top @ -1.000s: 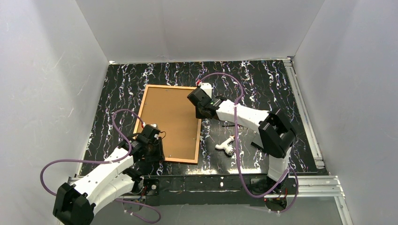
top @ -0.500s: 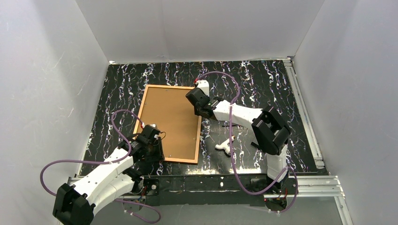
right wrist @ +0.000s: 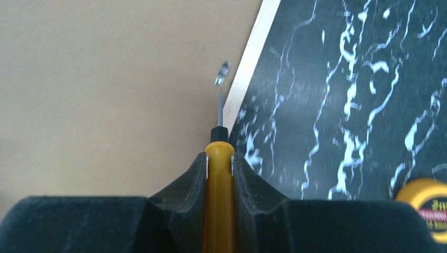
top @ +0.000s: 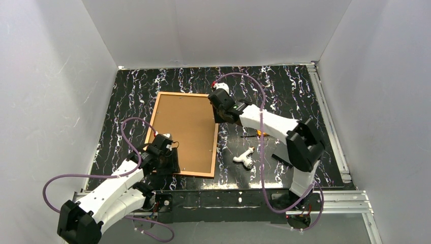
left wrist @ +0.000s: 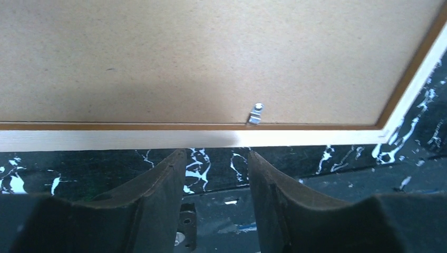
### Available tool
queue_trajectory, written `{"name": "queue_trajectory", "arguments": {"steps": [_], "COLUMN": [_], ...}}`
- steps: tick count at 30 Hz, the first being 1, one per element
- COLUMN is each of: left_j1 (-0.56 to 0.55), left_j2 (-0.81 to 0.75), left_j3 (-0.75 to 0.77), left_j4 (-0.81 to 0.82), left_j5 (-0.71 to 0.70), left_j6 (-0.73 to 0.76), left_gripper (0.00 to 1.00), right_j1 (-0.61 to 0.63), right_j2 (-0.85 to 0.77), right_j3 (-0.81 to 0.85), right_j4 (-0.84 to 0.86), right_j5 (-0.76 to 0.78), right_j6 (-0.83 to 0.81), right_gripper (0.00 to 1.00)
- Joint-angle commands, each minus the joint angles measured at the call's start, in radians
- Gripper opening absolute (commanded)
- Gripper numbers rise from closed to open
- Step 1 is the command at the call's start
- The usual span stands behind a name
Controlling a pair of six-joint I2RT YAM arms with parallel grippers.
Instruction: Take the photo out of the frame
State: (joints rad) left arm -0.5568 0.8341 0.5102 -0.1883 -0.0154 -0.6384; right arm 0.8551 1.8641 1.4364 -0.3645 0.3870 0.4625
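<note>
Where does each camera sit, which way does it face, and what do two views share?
Top external: above and behind the bases, looking down on the table, left arm, right arm and the back-up frame.
Left wrist: on the left arm, facing the frame's near edge and a metal clip; its open jaws show.
Right wrist: on the right arm, facing the frame's right edge; its jaws clamp a yellow screwdriver.
Shared: all show the frame's tan back.

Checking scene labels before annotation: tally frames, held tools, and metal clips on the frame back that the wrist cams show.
Frames: 1, the frame, back side up
Held tools: 1, yellow-handled screwdriver in the right gripper jaws
Metal clips: 2, near-edge clip and side clip
Total: 4
</note>
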Motion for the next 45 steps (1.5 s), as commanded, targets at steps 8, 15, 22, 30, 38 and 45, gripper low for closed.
{"name": "queue_trajectory", "arguments": {"steps": [8,15,22,30,38,45], "left_j1": [0.008,0.008,0.008,0.008,0.008,0.008], "left_j2": [0.068,0.099,0.096,0.108,0.115,0.116], "left_j3": [0.017,-0.008,-0.015,-0.034,-0.056,-0.055], "left_j4": [-0.024,-0.012,-0.034,-0.055,-0.058,-0.067], "left_j5": [0.169,0.149,0.12,0.062,0.061,0.052], "left_j6": [0.009,-0.019,-0.014,-0.019,-0.035,-0.033], "left_gripper": [0.48,0.48,0.49,0.51,0.51,0.51], "right_j1": [0.308,0.423,0.423,0.423,0.42,0.418], "right_j2": [-0.229,-0.177,-0.131,-0.095,-0.085,-0.07], "right_j3": [-0.089,-0.071,-0.049,-0.04,-0.039,-0.039], "right_j4": [-0.391,-0.447,-0.447,-0.443,-0.437,-0.417], "right_j5": [-0.074,-0.018,0.037,0.123,0.195,0.237], "right_j6": [0.258,0.356,0.347,0.358,0.353,0.341], "right_gripper": [0.01,0.01,0.01,0.01,0.01,0.01]}}
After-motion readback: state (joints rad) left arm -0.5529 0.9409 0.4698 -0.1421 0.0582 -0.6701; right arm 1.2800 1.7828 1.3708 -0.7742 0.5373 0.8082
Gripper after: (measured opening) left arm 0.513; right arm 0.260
